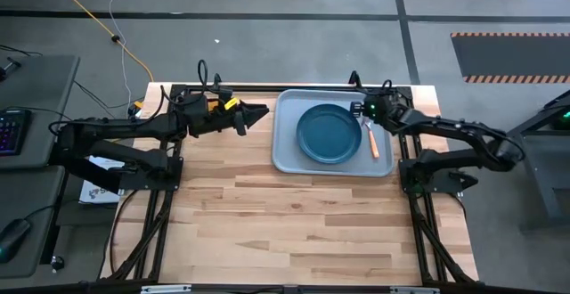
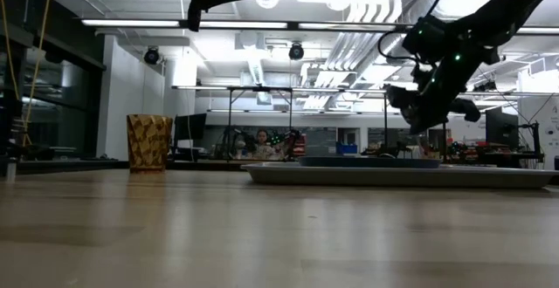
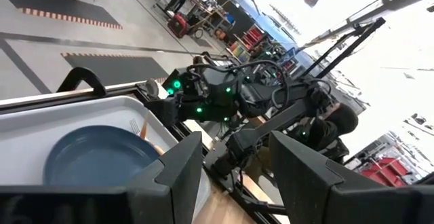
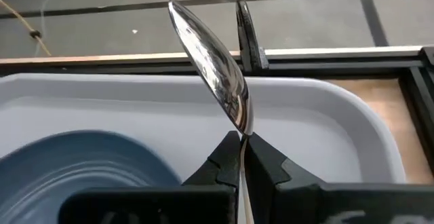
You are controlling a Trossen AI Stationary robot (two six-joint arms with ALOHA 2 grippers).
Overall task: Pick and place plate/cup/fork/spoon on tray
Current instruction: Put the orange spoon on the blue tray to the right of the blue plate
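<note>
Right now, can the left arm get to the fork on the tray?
Probably yes. The left pincer hangs open in the air just beside the tray, but the fork lies on the far side, past the plate, right below the right pincer that holds the spoon, so they might bump.

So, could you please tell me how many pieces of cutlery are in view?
2. The fork lies on the tray, beside the plate on the right arm's side. The spoon is clamped in the right gripper, above the tray. No others show.
</note>
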